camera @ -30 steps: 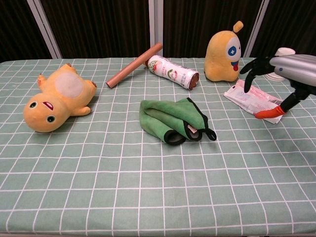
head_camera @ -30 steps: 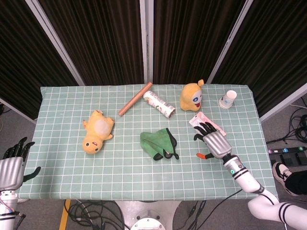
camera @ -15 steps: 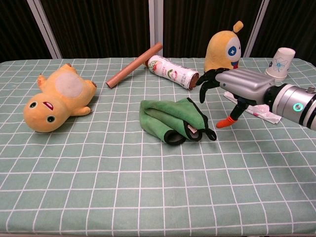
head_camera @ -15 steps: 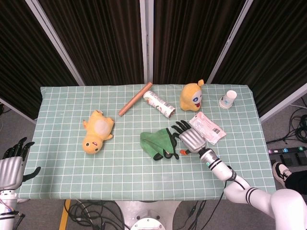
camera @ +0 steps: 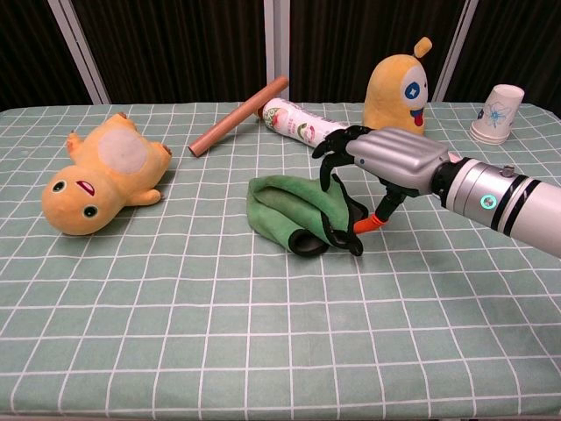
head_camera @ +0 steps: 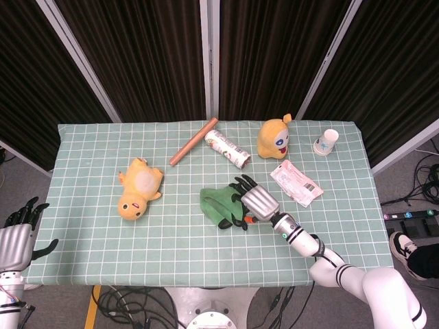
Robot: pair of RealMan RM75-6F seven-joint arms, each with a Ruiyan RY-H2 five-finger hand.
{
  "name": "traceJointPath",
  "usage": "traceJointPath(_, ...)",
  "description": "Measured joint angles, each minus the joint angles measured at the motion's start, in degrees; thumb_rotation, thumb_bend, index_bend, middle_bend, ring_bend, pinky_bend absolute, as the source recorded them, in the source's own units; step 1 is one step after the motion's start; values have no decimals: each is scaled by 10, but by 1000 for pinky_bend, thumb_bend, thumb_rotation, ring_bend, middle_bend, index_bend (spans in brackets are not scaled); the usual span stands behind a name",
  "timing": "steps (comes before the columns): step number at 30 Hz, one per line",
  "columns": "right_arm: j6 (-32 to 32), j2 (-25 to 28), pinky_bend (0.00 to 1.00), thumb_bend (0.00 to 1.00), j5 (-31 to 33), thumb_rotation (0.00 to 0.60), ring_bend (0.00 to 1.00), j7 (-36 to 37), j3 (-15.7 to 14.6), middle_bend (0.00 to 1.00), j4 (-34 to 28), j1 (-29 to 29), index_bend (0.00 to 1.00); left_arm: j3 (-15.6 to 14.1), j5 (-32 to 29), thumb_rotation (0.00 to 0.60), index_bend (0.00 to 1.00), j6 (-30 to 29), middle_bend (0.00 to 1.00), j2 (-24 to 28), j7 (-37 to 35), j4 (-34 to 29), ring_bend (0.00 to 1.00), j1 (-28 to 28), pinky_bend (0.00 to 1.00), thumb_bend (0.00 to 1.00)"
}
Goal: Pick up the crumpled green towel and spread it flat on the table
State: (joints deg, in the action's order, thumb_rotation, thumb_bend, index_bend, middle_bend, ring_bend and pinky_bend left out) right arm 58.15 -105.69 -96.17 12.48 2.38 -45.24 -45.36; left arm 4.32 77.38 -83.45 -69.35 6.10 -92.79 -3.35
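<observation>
Right robot hand (camera: 379, 162) of mine hovers over the crumpled green towel (camera: 289, 210), fingers spread, nothing gripped yet; left robot hand (head_camera: 19, 236) idles open off the worktop.

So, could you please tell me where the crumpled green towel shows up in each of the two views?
Head view: the green towel lies just below the picture's centre, under the right hand's fingers.
Chest view: the green towel sits mid-frame, slightly left of the right hand.
Shared landmark: the printed tube lying behind it.
</observation>
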Motion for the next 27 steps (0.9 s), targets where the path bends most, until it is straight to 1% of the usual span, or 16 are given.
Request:
traceJointPath(8, 10, -19, 0, 235, -3, 565, 0, 12, -6, 157, 25, -11, 401, 1, -2, 600, 231, 2, 176, 2, -3, -1, 176, 0, 197, 237)
traceJointPath(14, 17, -37, 0, 336, 2, 577, 7, 27, -4, 180, 46, -20, 453, 1, -4, 600, 231, 2, 176, 4, -7, -1, 176, 1, 197, 236)
traceJointPath(20, 28, -48, 0, 377, 9, 597, 20, 42, 3, 210, 55, -26, 532, 2, -4, 600, 231, 4, 176, 7, -12, -1, 176, -1, 197, 235)
traceJointPath(27, 39, -55, 0, 379, 23, 600, 52, 45, 14, 261, 51, -30, 690, 5, 4, 600, 231, 10, 176, 5, -21, 8, 176, -10, 197, 233)
